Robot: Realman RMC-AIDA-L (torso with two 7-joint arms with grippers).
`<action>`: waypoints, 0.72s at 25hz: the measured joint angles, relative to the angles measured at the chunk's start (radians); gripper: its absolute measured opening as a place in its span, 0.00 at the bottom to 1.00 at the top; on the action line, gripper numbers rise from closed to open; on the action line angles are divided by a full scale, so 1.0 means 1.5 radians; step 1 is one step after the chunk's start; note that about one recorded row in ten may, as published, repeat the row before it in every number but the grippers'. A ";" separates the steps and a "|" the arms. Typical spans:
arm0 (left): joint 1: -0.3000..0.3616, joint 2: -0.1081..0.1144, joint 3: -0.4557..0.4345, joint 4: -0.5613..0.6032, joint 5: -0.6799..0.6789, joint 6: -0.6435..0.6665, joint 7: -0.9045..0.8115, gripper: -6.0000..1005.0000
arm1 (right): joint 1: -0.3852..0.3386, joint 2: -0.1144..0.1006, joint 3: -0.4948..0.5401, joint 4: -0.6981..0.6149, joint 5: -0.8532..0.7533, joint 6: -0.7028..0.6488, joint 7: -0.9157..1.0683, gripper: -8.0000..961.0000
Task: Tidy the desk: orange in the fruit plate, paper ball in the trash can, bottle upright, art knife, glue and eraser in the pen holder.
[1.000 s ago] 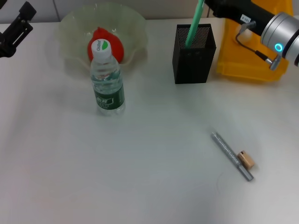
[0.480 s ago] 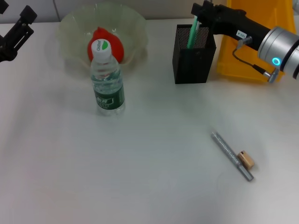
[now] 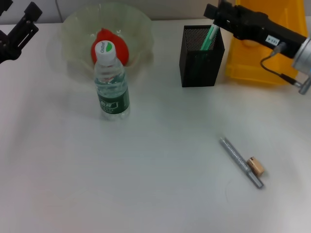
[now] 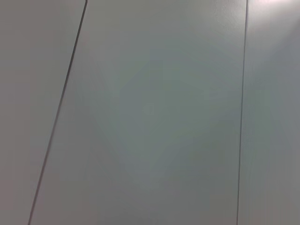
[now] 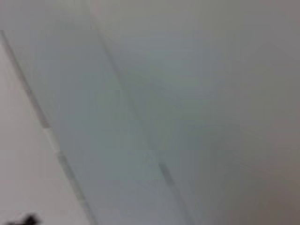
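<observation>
The orange [image 3: 111,47] lies in the pale green fruit plate [image 3: 77,29] at the back left. Just in front of it the bottle [image 3: 112,82] stands upright. A green stick [image 3: 209,38], apparently the glue, leans inside the black mesh pen holder [image 3: 200,60]. My right gripper [image 3: 217,13] hovers right above the holder's far right corner, by the stick's top end. On the table at front right lie a grey art knife [image 3: 240,161] and the tan eraser [image 3: 255,166], touching it. My left gripper [image 3: 18,17] is open at the far left. The paper ball is in the yellow trash can, partly hidden by my right arm.
The yellow trash can [image 3: 262,53] stands right of the pen holder, partly behind my right arm [image 3: 272,34]. Both wrist views show only plain pale surfaces with thin seams.
The green stick has dropped deeper into the pen holder and now leans right. My right gripper has shifted right and slightly back. The left gripper hardly moved.
</observation>
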 joint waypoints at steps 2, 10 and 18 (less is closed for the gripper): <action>-0.002 0.000 0.000 -0.001 0.000 -0.006 0.005 0.80 | -0.014 0.000 -0.019 -0.033 -0.001 -0.013 0.032 0.65; -0.002 0.003 0.006 -0.006 0.005 -0.018 0.002 0.80 | -0.037 0.000 -0.065 -0.324 -0.231 -0.099 0.370 0.65; 0.000 0.004 0.006 -0.049 0.006 -0.038 0.021 0.80 | 0.036 0.000 -0.112 -0.479 -0.508 -0.174 0.675 0.65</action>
